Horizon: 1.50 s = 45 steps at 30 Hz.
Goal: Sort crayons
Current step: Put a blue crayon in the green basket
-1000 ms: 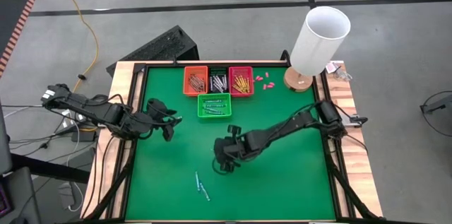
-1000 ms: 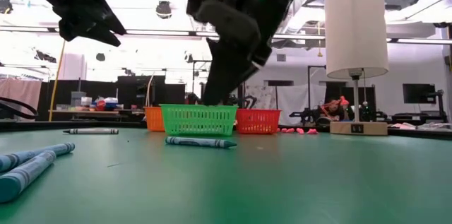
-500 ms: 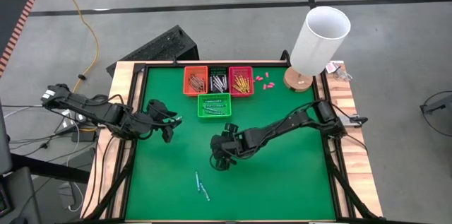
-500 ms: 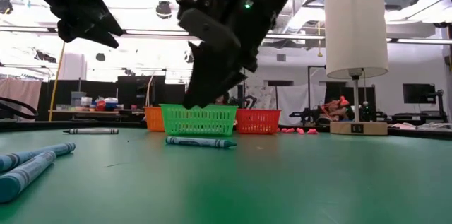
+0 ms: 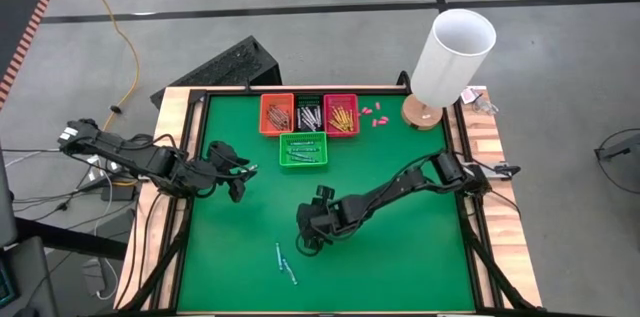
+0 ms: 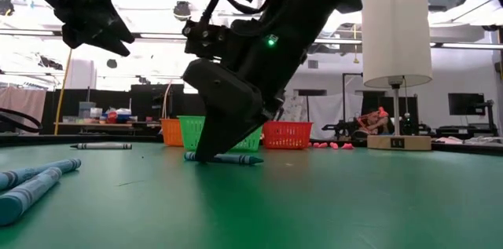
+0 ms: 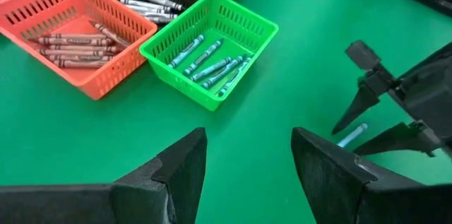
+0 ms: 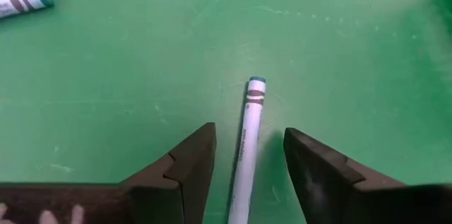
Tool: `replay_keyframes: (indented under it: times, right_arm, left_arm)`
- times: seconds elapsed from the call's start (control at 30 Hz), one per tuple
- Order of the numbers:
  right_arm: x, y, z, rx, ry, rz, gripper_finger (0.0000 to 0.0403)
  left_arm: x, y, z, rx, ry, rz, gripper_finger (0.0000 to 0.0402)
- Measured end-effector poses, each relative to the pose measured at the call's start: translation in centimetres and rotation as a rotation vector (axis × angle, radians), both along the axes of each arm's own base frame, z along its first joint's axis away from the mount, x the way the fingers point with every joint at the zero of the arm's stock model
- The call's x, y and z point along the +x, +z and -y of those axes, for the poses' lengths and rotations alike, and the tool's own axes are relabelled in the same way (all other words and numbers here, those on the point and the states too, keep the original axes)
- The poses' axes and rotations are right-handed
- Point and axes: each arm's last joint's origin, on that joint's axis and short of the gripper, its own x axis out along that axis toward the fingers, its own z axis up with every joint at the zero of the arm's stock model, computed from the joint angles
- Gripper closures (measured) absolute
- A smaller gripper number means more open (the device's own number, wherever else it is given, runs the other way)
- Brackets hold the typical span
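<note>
Seen from above, with twelve o'clock at the far rail, the nearest items on the green table point(image 5: 420, 257) are two blue crayons point(image 5: 285, 263) lying at about seven o'clock from the table's middle, near the front edge; in the low view they appear as two blue crayons at the left foreground.

Just beyond them, a little toward seven o'clock of the middle, the right gripper point(image 5: 306, 240) is lowered to the felt. Its fingers point(image 8: 185, 171) are spread wide, and a single blue crayon point(image 8: 247, 146) is seen lying between them on the table; the crayon is straddled, not pinched. In the low view the same crayon point(image 6: 225, 158) lies flat with the fingertips set down at its end.

At about nine o'clock, the left gripper point(image 5: 238, 179) is held above the table, well apart from the right one, with its fingers point(image 7: 176, 171) spread and nothing between them. A further crayon point(image 6: 100, 146) is seen lying at the far left in the low view.

Toward twelve o'clock four baskets are grouped. Nearest is the green basket point(image 5: 303, 162), holding blue crayons. Behind it, in a row touching one another, stand the orange basket point(image 5: 263, 115) with brownish crayons, the black basket point(image 5: 309, 103) with grey-white crayons, and the red basket point(image 5: 341, 100) with orange-yellow crayons. At one o'clock a few pink bits point(image 5: 372, 115) lie beside a white-shaded lamp point(image 5: 450, 55).
</note>
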Motion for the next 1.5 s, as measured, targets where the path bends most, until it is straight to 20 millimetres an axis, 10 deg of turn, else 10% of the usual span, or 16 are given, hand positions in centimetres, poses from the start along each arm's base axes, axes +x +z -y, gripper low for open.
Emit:
replay_keyframes:
  times: [0.47, 0.93, 1.27, 1.5]
  right_arm:
    - [-0.1, -0.2, -0.2, 0.024, -0.036, 0.003, 0.0392]
    - [2.9, 5.1, 1.6, 0.047, -0.092, 0.149, 0.0399]
    - [4.1, 10.9, 9.2, -0.136, -0.098, 0.027, 0.0399]
    - [2.9, 10.6, 14.8, -0.166, -0.177, -0.144, 0.0399]
  left_arm:
    - [0.0, 0.0, 0.0, -0.011, 0.008, 0.003, 0.0204]
    - [-0.1, -0.1, 0.0, -0.008, 0.006, -0.010, 0.0204]
    - [-0.2, -0.2, 0.0, -0.002, 0.003, -0.028, 0.0204]
    - [-0.3, -0.4, -0.1, 0.003, 0.004, -0.046, 0.0204]
